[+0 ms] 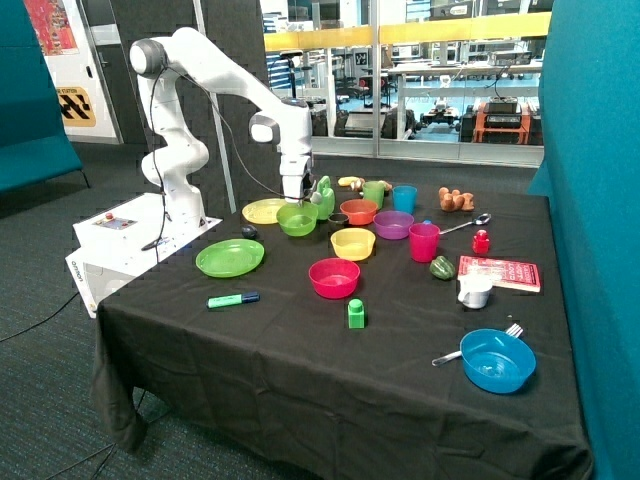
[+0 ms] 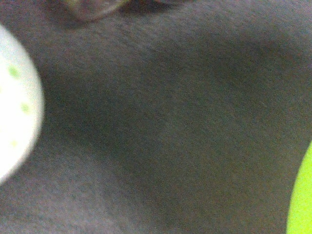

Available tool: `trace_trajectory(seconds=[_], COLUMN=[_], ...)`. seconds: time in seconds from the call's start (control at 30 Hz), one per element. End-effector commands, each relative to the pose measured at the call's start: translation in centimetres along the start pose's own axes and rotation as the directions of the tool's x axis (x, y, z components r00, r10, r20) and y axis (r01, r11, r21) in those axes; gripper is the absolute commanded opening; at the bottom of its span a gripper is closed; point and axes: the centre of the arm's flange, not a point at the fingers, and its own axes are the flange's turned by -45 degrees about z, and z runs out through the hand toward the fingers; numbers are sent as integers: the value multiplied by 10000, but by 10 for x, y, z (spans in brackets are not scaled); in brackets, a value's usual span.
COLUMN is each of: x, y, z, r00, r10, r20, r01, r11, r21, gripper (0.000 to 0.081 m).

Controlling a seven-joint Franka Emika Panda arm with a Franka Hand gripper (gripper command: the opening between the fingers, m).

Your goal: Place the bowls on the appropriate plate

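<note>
My table (image 1: 300,370) is draped in a black cloth, and I read it from its left edge to its right. First comes a flat lime green plastic plate (image 1: 229,258), with a green and dark blue marker pen (image 1: 233,299) lying at its six o'clock, apart from it. At the plate's one o'clock sits a flat yellow plastic plate (image 1: 263,211). At that yellow plate's four o'clock is the small round lime green plastic bowl (image 1: 297,219), and my gripper (image 1: 294,196) hangs right at this bowl's rim, at its twelve o'clock. I cannot tell whether my gripper is wide, narrow or clamped on the rim.

At the green bowl's four o'clock stands the small round yellow plastic bowl (image 1: 352,243), on the cloth and on no plate. A pink-red plastic bowl (image 1: 334,277) sits at the yellow bowl's seven o'clock, and a small green block (image 1: 356,314) at its six. At its twelve o'clock is an orange bowl (image 1: 358,211), then a purple bowl (image 1: 393,224) and a pink cup (image 1: 424,242). Near the right edge lie a red book (image 1: 499,272) and a larger blue plastic bowl (image 1: 497,360).

My wrist view shows mostly the dark cloth (image 2: 161,122), with a pale rounded edge (image 2: 17,102) on one side and a lime green edge (image 2: 301,195) on the other.
</note>
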Motion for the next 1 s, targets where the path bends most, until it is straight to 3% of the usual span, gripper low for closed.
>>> trace_trajectory(seconds=[0.0,0.27,0.37,0.43,0.47,0.73,0.97], x=[-24,-43,-53,-57,-60,-78,-95], y=[14,20,26,28,30,37,54], z=[-10,-12,-14,-15,-15,-15,-11], r00=[9909,9734,9563,9528,9441,9405,9259], r10=[1347,2289,2923,3035,3298,3397,3777], r20=[-18,-23,-26,-27,-28,-29,-31], r01=[-1347,-2290,-2923,-3035,-3298,-3397,-3777], r11=[9909,9734,9563,9528,9441,9405,9259], r21=[-51,-49,-47,-47,-46,-46,-45], gripper=[0,0,0,0,0,0,0])
